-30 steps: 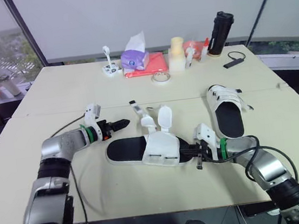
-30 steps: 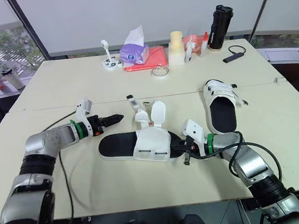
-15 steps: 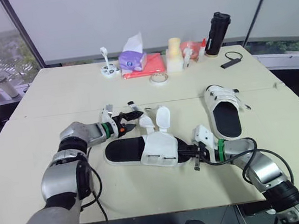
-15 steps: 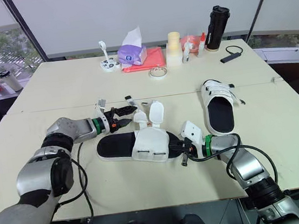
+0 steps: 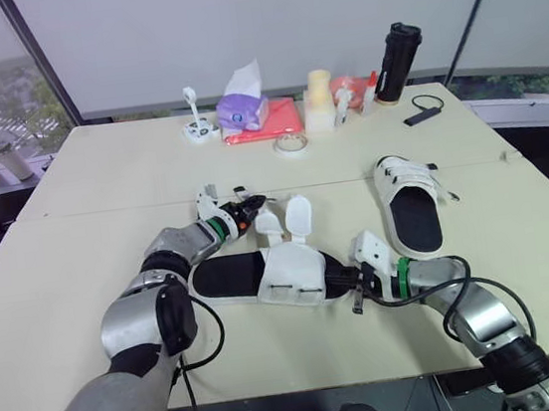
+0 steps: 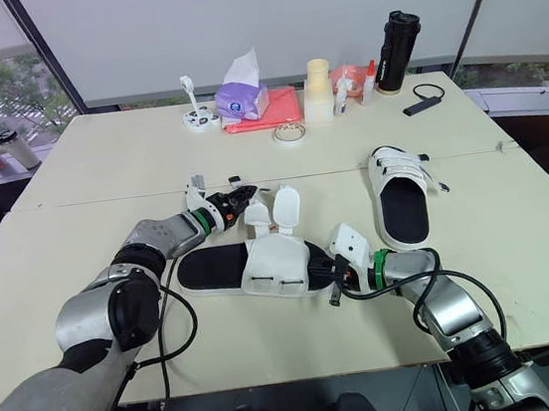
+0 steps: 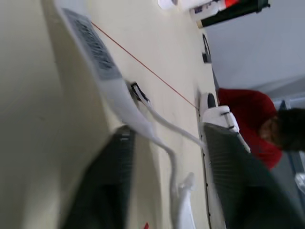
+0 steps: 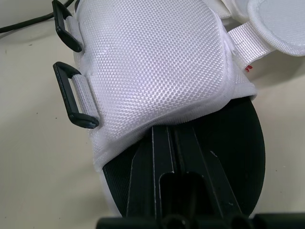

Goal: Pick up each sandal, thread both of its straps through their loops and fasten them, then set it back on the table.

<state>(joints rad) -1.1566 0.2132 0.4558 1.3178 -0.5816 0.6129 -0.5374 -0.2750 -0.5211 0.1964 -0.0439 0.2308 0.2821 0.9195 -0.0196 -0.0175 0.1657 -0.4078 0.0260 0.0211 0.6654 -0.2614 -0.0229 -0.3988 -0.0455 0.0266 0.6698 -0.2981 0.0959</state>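
Two sandals lay on the table (image 5: 101, 177). The unfastened sandal (image 5: 283, 275) was under the right claw (image 8: 172, 130), whose fingers (image 8: 162, 157) were nearly closed together on its black footbed (image 8: 238, 143), with two black loops (image 8: 71, 98) beside them. The left claw (image 5: 248, 210) stood half open, one loose strap (image 7: 102, 71) running between its fingers. The fastened sandal (image 5: 410, 204) sat beyond the right claw.
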